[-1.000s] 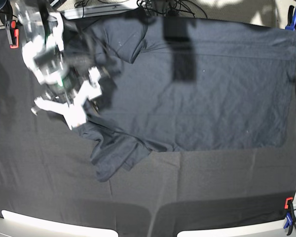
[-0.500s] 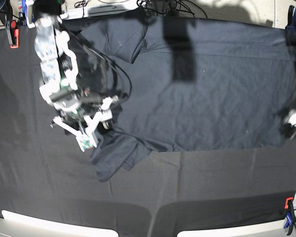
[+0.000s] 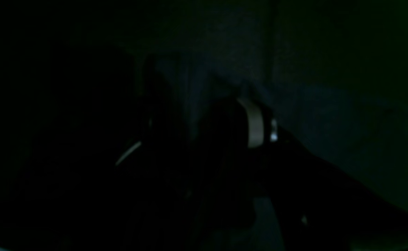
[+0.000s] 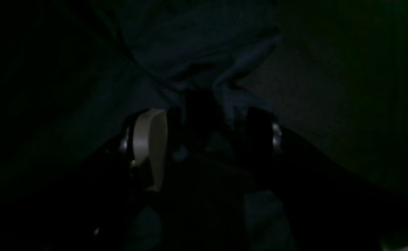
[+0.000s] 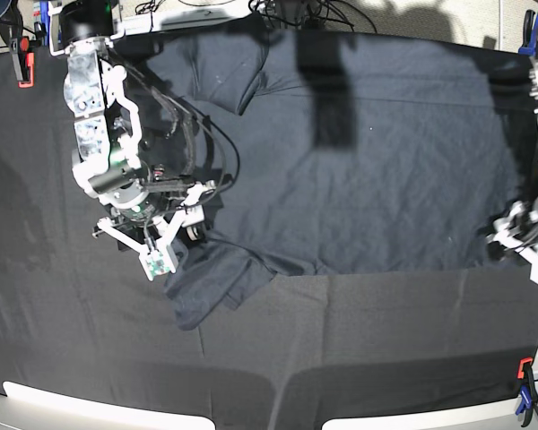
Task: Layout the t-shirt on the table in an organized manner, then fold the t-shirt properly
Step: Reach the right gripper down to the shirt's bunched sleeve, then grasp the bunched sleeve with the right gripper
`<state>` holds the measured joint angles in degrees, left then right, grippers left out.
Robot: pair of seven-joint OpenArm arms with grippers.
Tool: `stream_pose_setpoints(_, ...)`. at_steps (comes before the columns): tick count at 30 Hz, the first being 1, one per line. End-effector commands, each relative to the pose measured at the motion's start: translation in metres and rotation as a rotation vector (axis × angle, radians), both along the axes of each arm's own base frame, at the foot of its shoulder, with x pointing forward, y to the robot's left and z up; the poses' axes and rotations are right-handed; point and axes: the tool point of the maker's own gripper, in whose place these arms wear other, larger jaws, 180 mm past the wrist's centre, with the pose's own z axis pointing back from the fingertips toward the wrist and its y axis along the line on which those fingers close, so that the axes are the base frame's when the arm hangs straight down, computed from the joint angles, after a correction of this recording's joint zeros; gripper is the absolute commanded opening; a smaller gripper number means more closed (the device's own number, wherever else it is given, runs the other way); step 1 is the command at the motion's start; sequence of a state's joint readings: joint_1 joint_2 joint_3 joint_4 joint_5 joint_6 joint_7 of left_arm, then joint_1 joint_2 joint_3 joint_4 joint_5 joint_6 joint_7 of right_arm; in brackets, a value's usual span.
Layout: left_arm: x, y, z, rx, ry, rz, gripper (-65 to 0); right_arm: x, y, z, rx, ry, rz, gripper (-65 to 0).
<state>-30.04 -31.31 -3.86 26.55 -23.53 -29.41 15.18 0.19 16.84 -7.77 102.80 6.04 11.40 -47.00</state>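
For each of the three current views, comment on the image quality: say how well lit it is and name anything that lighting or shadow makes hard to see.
Base view: evenly lit and sharp, with a dark shadow band across the t-shirt and table.
Right wrist view: badly underexposed; only the right gripper and some shirt folds emerge.
Left wrist view: nearly black; just a pale finger of the left gripper shows.
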Motion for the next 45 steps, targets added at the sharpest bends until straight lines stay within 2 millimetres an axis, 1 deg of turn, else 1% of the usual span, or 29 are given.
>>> stream_pose_setpoints(1, 0.011, 0.012, 0.017, 0.018, -0.038, 0.023, -39.0, 0.009, -0.001, 0.014, 0.002, -0.049, 0.000, -29.9)
stream_pose_setpoints(6, 0.011, 0.034, 0.020, 0.090, -0.044, 0.093, -39.0, 0.009, -0.001, 0.014, 0.002, -0.046, -0.001, -29.9)
stream_pose_setpoints(11, 0.010, 0.035, 0.018, 0.111, -0.039, 0.088, -39.1, 0.009, -0.001, 0.014, 0.002, -0.046, 0.000, -29.9)
stream_pose_setpoints(12, 0.010, 0.034, 0.018, 0.110, -0.039, 0.087, -40.7, 0.009, -0.001, 0.014, 0.001, -0.046, -0.001, -29.9)
stream_pose_setpoints(13, 0.010, 0.034, 0.018, 0.109, -0.039, 0.087, -43.8, 0.009, -0.001, 0.014, 0.002, -0.047, 0.000, -29.9)
stream_pose_setpoints(14, 0.010, 0.032, 0.017, 0.107, -0.039, 0.086, -48.6, 0.009, -0.001, 0.014, 0.002, -0.049, 0.000, -29.9)
stream_pose_setpoints(16, 0.011, 0.031, 0.017, 0.104, -0.042, 0.085, -61.6, 0.011, 0.000, 0.017, 0.009, -0.071, 0.004, -29.9)
stream_pose_setpoints(17, 0.011, 0.030, 0.017, 0.103, -0.044, 0.085, -65.0, 0.013, 0.001, 0.020, 0.015, -0.086, 0.006, -29.9)
stream_pose_setpoints(20, 0.012, 0.030, 0.017, 0.102, -0.044, 0.085, -65.0, 0.025, -0.003, 0.024, 0.022, -0.118, -0.004, -29.9)
stream_pose_setpoints(24, 0.011, 0.030, 0.016, 0.102, -0.038, 0.083, -65.0, 0.061, -0.014, 0.023, 0.026, -0.108, -0.045, -29.9)
stream_pose_setpoints(27, 0.010, 0.030, 0.016, 0.102, -0.036, 0.083, -65.0, 0.088, -0.021, 0.016, 0.025, -0.035, -0.085, -29.9)
stream_pose_setpoints(29, 0.009, 0.029, 0.014, 0.101, -0.023, 0.081, -65.0, 0.098, -0.025, 0.007, 0.011, 0.051, -0.091, -29.9)
stream_pose_setpoints(32, 0.008, 0.029, 0.012, 0.101, -0.014, 0.080, -65.0, 0.106, -0.033, -0.006, -0.017, 0.174, -0.091, -29.9)
stream_pose_setpoints(34, 0.007, 0.029, 0.012, 0.101, -0.014, 0.080, -65.0, 0.111, -0.040, -0.008, -0.028, 0.214, -0.099, -29.9)
stream_pose_setpoints(38, 0.008, 0.029, 0.013, 0.099, -0.020, 0.082, -65.0, 0.121, -0.044, -0.006, -0.018, 0.217, -0.107, -29.9)
stream_pose_setpoints(40, 0.008, 0.029, 0.013, 0.098, -0.020, 0.082, -65.0, 0.124, -0.044, -0.010, 0.007, 0.233, -0.114, -29.9)
stream_pose_setpoints(43, 0.008, 0.029, 0.013, 0.098, -0.019, 0.082, -65.0, 0.129, -0.050, -0.014, 0.013, 0.257, -0.134, -29.9)
stream_pose_setpoints(45, 0.008, 0.029, 0.013, 0.099, -0.019, 0.082, -65.0, 0.134, -0.053, -0.012, 0.016, 0.265, -0.144, -29.9)
